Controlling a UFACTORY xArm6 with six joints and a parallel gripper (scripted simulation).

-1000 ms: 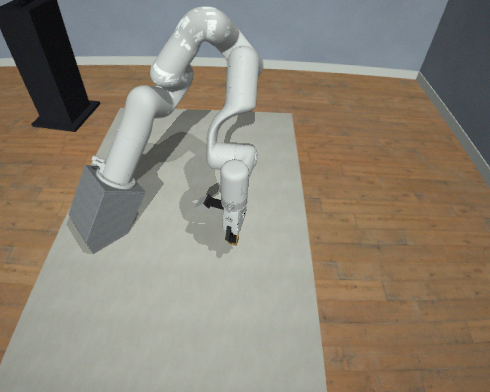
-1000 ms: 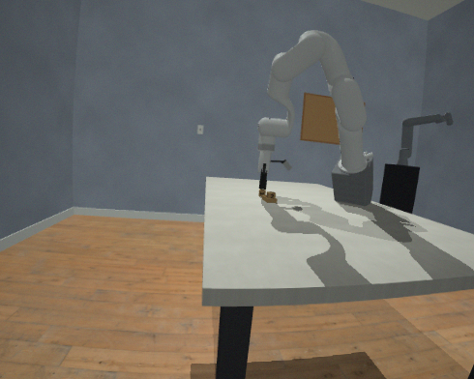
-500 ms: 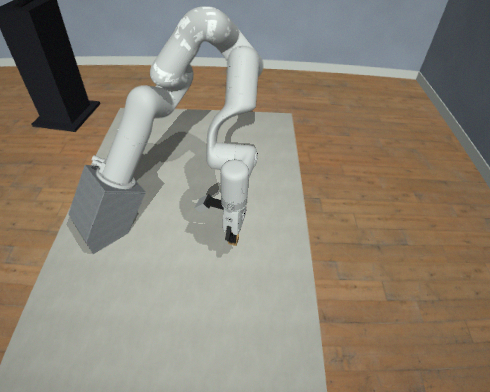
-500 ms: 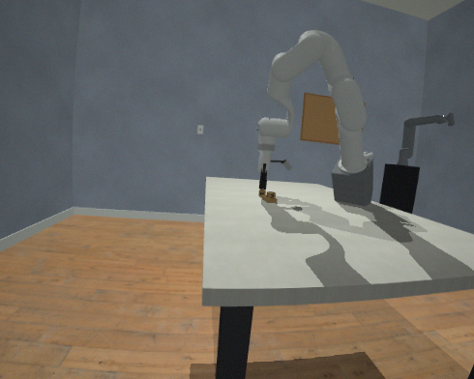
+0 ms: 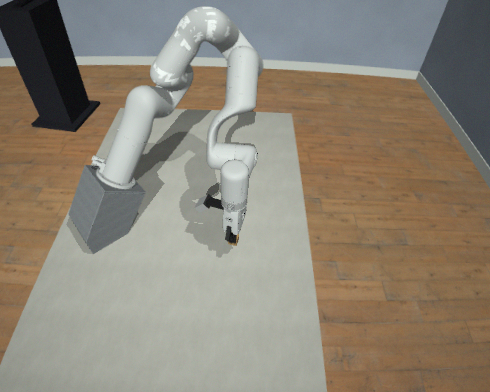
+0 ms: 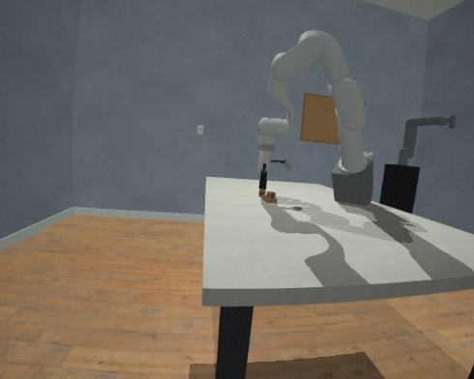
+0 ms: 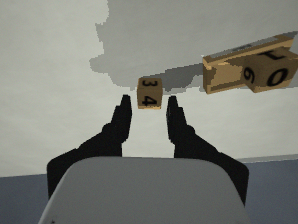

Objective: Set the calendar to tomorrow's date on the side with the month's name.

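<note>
A wooden cube point(image 7: 149, 93) point(image 6: 261, 192) stands on the table outside the tray. The wrist view shows a 3 and a 4 on it, both turned sideways. My gripper point(image 7: 149, 104) point(image 6: 262, 188) point(image 5: 231, 242) is part open, pointing down, with its fingertips just above that cube, one on each side and gaps between. The wooden tray point(image 7: 224, 76) point(image 6: 269, 199) lies to the right in the wrist view. A second cube point(image 7: 271, 73) point(image 6: 271, 194) sits in its right part, showing 0, 6 and part of another digit. The tray's left part is bare; its month lettering is not readable.
The table point(image 5: 164, 320) point(image 6: 255, 256) carries the arm's grey base block point(image 5: 106, 215) point(image 6: 353, 186). A table edge lies close beyond the gripper in the wrist view. A dark pedestal point(image 5: 49, 65) point(image 6: 399, 186) stands off the table.
</note>
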